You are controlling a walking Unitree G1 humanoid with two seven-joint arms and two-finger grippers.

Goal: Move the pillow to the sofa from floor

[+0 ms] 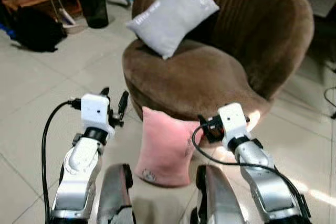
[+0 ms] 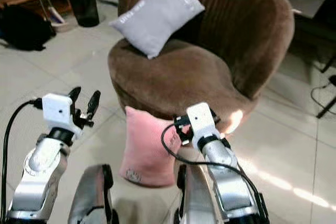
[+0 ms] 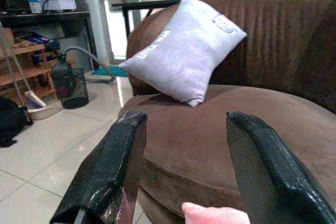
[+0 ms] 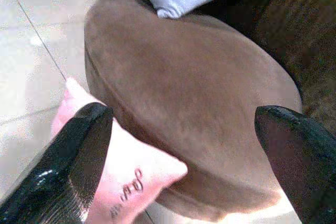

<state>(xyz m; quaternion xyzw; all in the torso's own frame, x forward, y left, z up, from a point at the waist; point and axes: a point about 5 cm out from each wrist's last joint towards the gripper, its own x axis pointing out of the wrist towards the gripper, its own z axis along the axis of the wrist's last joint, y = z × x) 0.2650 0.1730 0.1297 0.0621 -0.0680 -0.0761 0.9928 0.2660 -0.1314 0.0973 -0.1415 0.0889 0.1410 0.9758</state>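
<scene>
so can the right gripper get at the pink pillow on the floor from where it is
Probably yes. The right gripper is open and sits just beside the upper right corner of the pink fabric pillow, which leans against the brown velvet sofa. Nothing lies between them, though the sofa base crowds the back.

Soft daylight, bright patch on floor tiles (image 1: 315,195) at right, wrist views w/ blurred near fingers.

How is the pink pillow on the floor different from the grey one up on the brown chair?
The pink plush pillow stands upright on the tiled floor, leaning against the front of the round brown sofa. The grey fabric pillow rests tilted on the seat against the backrest and carries white lettering; the pink one bears dark script. Both are soft and roughly rectangular.
</scene>
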